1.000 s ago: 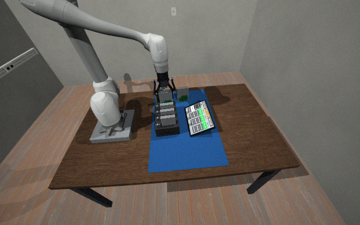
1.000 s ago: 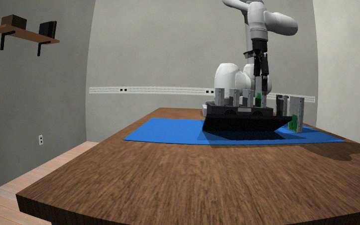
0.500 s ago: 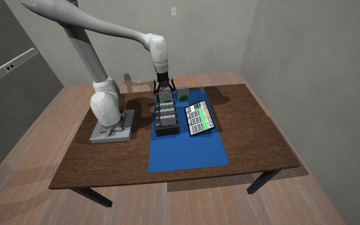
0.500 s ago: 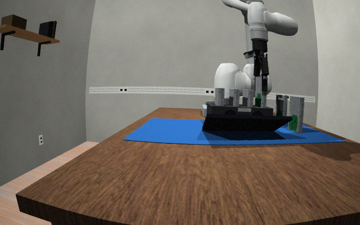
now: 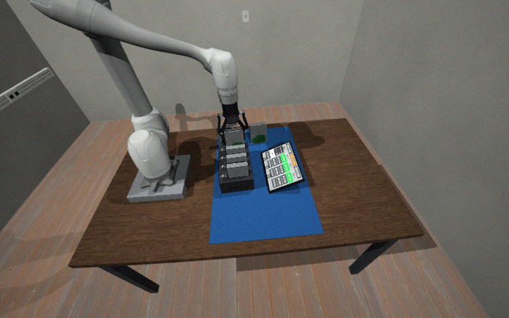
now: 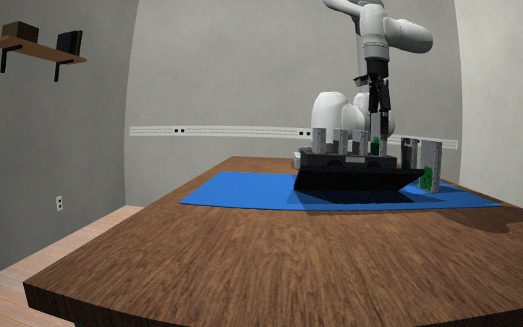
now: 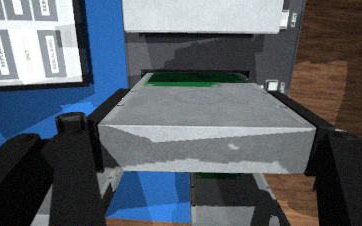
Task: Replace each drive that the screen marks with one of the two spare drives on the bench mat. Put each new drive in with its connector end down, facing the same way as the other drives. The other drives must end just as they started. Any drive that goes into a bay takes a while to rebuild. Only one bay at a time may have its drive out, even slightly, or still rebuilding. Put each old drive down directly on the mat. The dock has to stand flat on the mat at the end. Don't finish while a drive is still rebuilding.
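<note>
Here the gripper (image 6: 378, 111) is gripping an upright drive (image 6: 375, 132) over the dock (image 6: 349, 160), three other drives are standing in a row beside it, and the screen (image 6: 356, 180) is leaning, its dark back showing.

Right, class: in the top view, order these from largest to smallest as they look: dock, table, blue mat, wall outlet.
1. Table
2. Blue mat
3. Dock
4. Wall outlet

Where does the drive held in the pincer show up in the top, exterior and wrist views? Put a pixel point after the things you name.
Top: just above center, beyond the seated drives.
Exterior: right of center, the tallest drive (image 5: 233, 136) (image 6: 375, 127) (image 7: 206, 107) over the dock.
Wrist: center, large, spanning between the fingers.
Shared landmark: the blue mat (image 5: 264, 217) (image 6: 239, 189) (image 7: 103, 55).
</note>
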Tool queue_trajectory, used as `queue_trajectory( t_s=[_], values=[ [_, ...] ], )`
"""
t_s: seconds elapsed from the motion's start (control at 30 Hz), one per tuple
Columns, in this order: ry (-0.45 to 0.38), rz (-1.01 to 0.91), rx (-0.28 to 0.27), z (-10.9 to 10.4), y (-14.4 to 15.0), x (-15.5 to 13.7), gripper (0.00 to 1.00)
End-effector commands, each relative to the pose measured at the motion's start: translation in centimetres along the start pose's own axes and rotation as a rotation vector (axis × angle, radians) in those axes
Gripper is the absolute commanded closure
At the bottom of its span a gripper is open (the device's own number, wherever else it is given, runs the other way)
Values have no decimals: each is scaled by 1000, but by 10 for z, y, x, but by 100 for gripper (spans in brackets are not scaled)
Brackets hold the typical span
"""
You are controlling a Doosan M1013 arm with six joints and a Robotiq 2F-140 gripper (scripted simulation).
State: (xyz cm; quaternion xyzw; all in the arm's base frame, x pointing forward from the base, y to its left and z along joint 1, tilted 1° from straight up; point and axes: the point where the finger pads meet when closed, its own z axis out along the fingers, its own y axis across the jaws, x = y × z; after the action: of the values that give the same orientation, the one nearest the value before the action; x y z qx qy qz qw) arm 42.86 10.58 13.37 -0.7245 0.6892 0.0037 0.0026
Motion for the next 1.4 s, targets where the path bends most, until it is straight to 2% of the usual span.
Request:
queue_trajectory(
  t_s=[0.0, 1.37],
  values=[
    [-1, 0, 1, 2, 0, 0, 90],
    [-1, 0, 1, 34, 0, 0, 90]
  ],
)
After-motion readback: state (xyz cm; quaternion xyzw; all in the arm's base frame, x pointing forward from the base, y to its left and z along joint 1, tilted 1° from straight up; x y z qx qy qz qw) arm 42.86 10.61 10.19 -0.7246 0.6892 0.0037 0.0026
